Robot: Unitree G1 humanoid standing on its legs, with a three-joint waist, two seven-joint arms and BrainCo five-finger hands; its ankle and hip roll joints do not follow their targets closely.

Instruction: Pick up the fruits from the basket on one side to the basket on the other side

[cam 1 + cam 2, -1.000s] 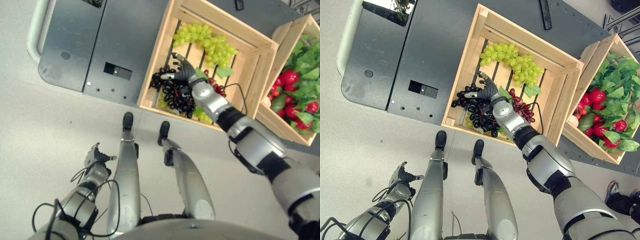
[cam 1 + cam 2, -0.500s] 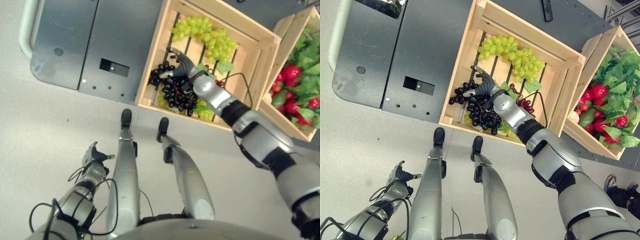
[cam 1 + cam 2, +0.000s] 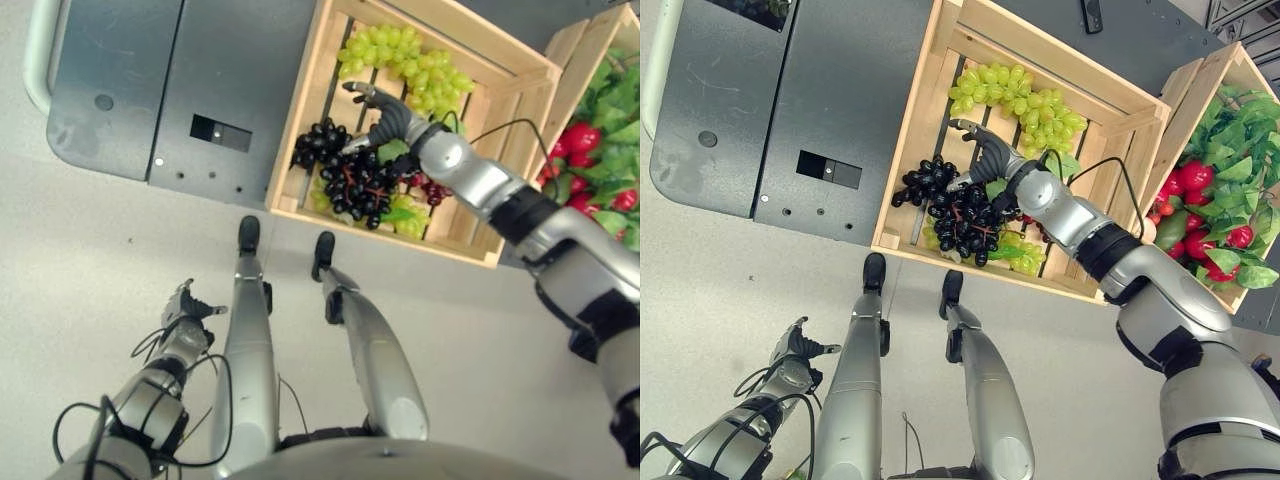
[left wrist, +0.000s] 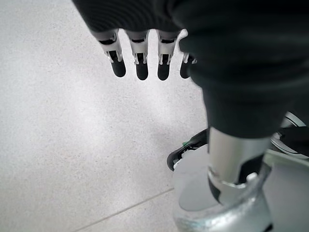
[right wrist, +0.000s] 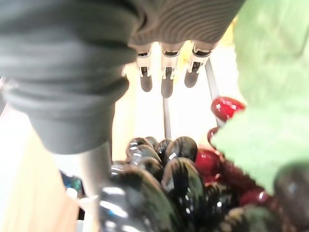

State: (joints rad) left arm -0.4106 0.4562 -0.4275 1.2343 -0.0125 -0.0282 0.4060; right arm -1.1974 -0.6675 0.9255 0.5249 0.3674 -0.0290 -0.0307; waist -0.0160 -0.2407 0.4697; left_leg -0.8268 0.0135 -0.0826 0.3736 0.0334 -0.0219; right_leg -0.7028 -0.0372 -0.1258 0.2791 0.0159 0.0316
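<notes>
Right hand (image 3: 1002,165) reaching into wooden crate (image 3: 923,120), fingers spread open above black grapes (image 3: 950,205), left hand (image 3: 185,305) hanging low, fingers relaxed

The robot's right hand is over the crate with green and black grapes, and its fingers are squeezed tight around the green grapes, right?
Not quite. The right hand is open, fingers spread above the black grapes, gripping nothing. The green grapes lie apart, further back in the crate. The right eye view shows it.
</notes>
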